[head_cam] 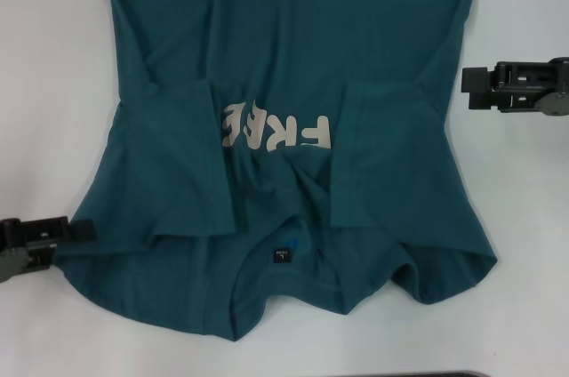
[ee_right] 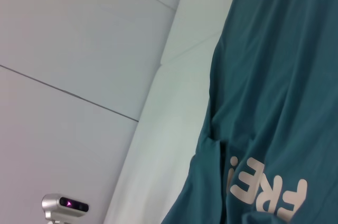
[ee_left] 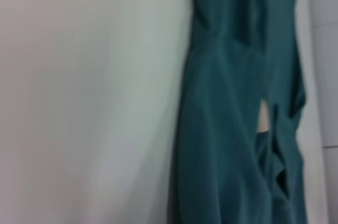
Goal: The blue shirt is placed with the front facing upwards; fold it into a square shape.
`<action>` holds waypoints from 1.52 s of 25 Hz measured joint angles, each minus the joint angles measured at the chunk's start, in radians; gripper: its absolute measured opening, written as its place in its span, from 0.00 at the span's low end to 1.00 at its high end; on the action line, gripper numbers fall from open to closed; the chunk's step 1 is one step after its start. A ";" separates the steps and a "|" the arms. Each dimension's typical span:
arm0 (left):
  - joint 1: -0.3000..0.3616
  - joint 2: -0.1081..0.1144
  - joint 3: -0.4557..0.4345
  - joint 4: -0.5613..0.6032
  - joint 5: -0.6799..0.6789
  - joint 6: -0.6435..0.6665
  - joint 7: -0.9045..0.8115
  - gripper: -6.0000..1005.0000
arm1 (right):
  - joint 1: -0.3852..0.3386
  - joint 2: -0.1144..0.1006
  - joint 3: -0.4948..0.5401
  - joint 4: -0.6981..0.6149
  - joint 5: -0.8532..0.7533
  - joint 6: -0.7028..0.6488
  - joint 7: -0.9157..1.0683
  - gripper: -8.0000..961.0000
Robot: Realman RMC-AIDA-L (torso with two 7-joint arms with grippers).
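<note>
So the blue shirt (head_cam: 293,110) is spread front-up on the white table (head_cam: 44,84), both sleeves already flapped inward over the chest, crowding the "FREE" print (head_cam: 276,131). Left gripper (head_cam: 80,230) sits at 8 o'clock by the shoulder edge, right gripper (head_cam: 468,85) at 3 o'clock, just off the cloth. Can't tell whether either pincer's apart or together. My guess: they're staged for the next fold.

The blue shirt (head_cam: 293,66) is spread over the middle of the tabletop (head_cam: 44,84), collar toward the near edge and hem toward the far edge. Both sleeves are folded inward onto the chest, either side of the lettering (head_cam: 276,131). The left gripper (head_cam: 62,235) is placed at the shirt's near-left edge; the right gripper (head_cam: 476,84) is placed beside its right edge.
</note>
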 joint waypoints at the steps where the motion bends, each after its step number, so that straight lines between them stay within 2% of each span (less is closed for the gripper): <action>1: 0.002 -0.001 -0.009 -0.005 -0.003 0.010 0.001 0.59 | 0.000 0.000 0.004 0.000 0.000 -0.002 0.000 0.92; 9: 0.004 -0.007 0.013 -0.021 0.022 0.017 -0.005 0.58 | -0.003 -0.003 0.020 0.000 0.001 -0.010 -0.003 0.92; 14: 0.004 -0.008 0.016 -0.031 0.028 0.024 -0.004 0.35 | -0.003 -0.004 0.026 0.000 0.001 -0.018 -0.003 0.92; 17: 0.005 -0.008 0.023 -0.032 0.029 0.025 -0.004 0.15 | -0.003 -0.004 0.028 0.000 0.001 -0.018 -0.003 0.92; 22: -0.003 -0.007 0.019 -0.015 0.024 0.055 -0.004 0.01 | -0.003 -0.005 0.023 0.000 -0.004 -0.018 -0.005 0.92; 27: -0.018 -0.002 0.017 -0.001 0.019 0.097 -0.004 0.01 | -0.010 -0.015 0.018 -0.002 -0.019 -0.021 -0.012 0.92; 33: -0.027 -0.007 0.020 0.001 0.018 0.110 -0.005 0.01 | -0.022 -0.046 0.023 -0.011 -0.161 -0.111 -0.067 0.92; 38: -0.040 -0.008 0.013 0.001 0.018 0.105 -0.006 0.01 | -0.056 -0.053 0.019 -0.013 -0.198 -0.185 -0.102 0.92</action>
